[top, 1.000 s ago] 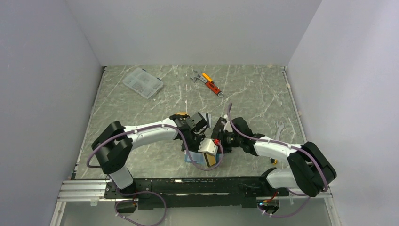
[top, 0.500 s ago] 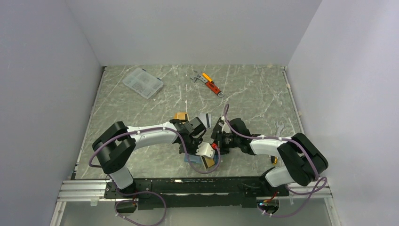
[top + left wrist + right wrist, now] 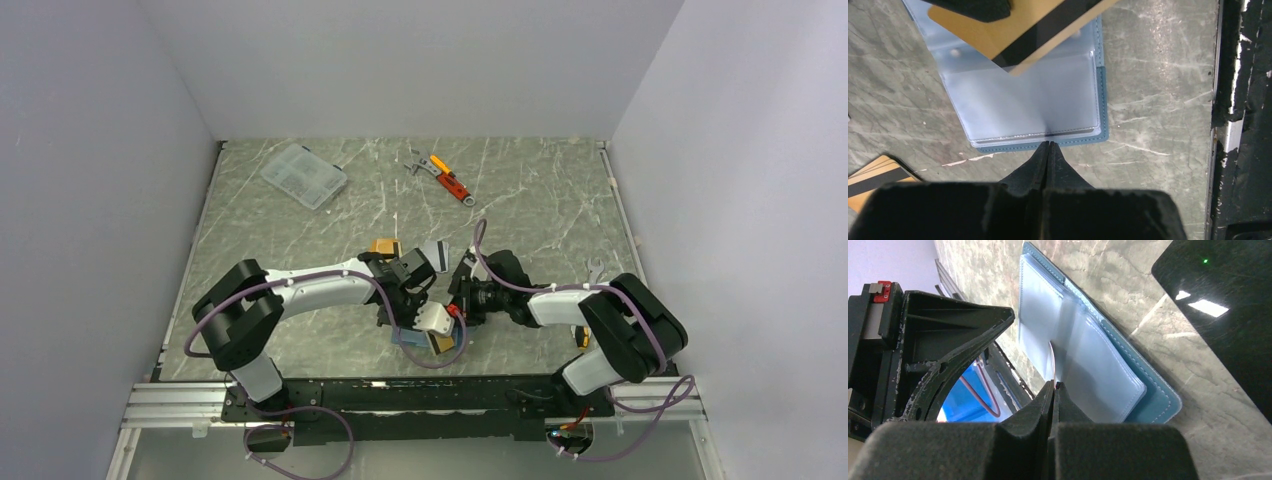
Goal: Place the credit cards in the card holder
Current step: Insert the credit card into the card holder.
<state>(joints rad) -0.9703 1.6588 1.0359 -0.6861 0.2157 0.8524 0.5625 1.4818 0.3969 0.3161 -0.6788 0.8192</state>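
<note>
Right elbow (image 3: 630, 330) shifted above marble table (image 3: 540, 190); right fingers (image 3: 1040, 407) pinch card (image 3: 983, 35), left fingers (image 3: 1035, 167) clenched.

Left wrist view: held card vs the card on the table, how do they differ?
The held card is pinched in the right gripper, over the open holder. The table card lies free, beside the holder. Both are orange-gold with a dark stripe.
</note>
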